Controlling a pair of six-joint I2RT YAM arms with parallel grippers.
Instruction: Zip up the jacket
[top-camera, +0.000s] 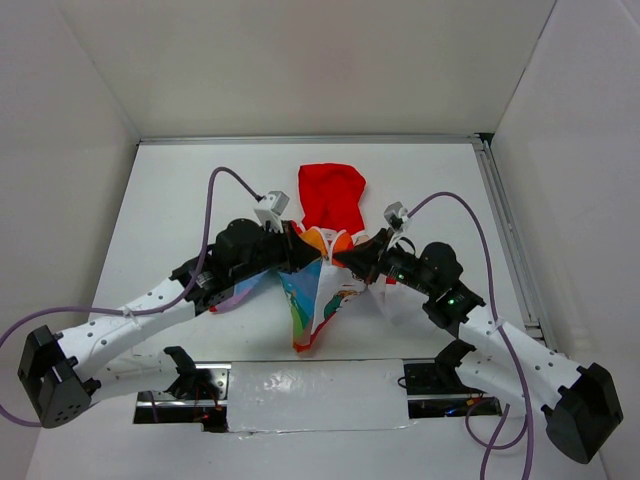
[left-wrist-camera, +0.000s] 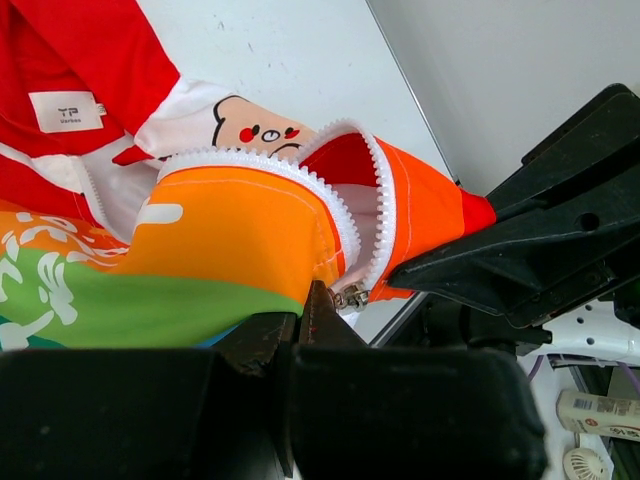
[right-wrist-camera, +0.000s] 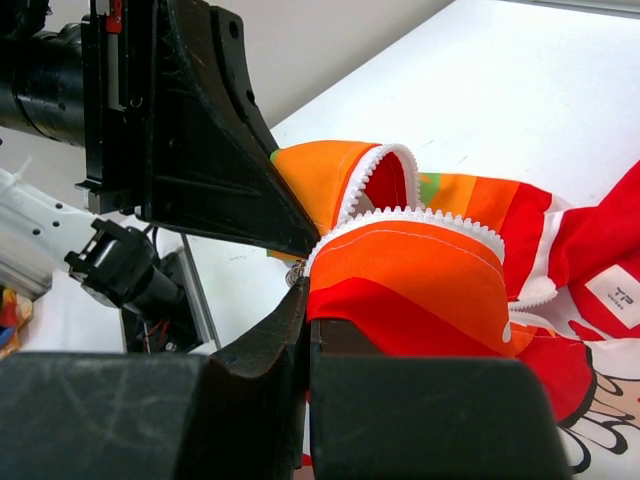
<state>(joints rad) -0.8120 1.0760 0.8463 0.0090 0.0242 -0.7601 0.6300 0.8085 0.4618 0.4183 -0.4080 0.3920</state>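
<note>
The jacket (top-camera: 320, 290) is bunched in the middle of the table, its red hood (top-camera: 332, 195) lying flat at the far side and its rainbow-striped and white panels hanging down towards the near edge. My left gripper (top-camera: 306, 256) and right gripper (top-camera: 346, 260) meet nose to nose at the collar. In the left wrist view my left gripper (left-wrist-camera: 305, 300) is shut on the striped fabric next to the white zipper teeth (left-wrist-camera: 345, 230) and the metal slider (left-wrist-camera: 350, 296). In the right wrist view my right gripper (right-wrist-camera: 310, 300) is shut on the orange-red edge, with the slider (right-wrist-camera: 296, 270) beside it.
A metal rail (top-camera: 505, 240) runs along the table's right edge. A taped white strip (top-camera: 315, 395) lies between the arm bases at the near edge. White walls close in the back and both sides. Purple cables loop above both arms.
</note>
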